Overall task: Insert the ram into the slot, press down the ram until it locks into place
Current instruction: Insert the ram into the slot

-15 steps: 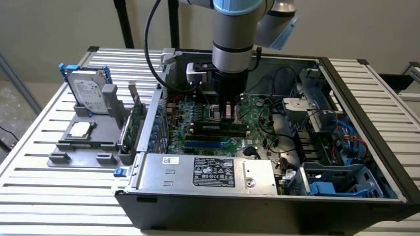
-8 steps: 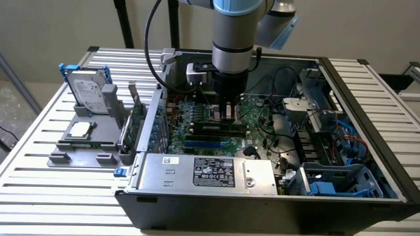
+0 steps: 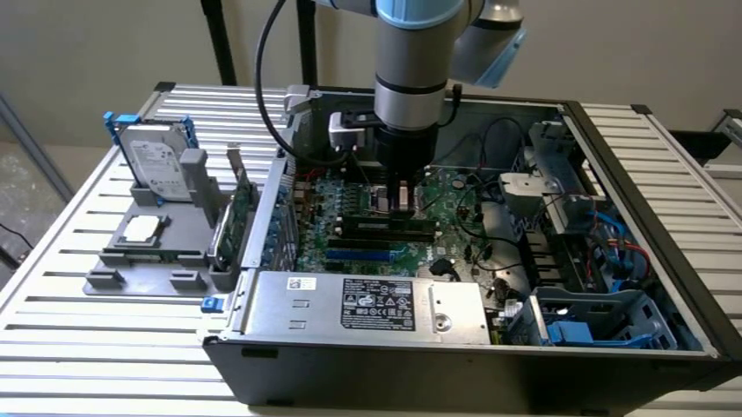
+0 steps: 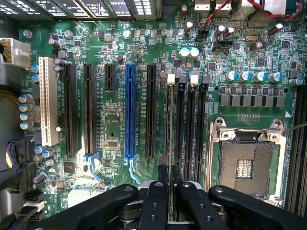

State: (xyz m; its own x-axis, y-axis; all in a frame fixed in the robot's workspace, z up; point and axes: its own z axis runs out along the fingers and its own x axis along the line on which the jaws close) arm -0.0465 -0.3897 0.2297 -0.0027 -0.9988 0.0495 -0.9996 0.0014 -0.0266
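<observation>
Tool (image 4: 170, 194) low inside the computer case (image 3: 464, 360), pinching the ram (image 4: 170, 129) on edge along the slot (image 4: 171, 79). That slot is the one of four alike farthest from the processor socket (image 4: 244, 167), near the middle of the green board (image 4: 115, 120). Whether it is seated I cannot tell. Good pressing looks to need the stick upright, in line, and pushed evenly so both end clips catch.

Black claw (image 4: 170, 173), green motherboard (image 4: 115, 129), blue connector slot (image 4: 129, 115) and silver processor socket (image 4: 244, 165).
</observation>
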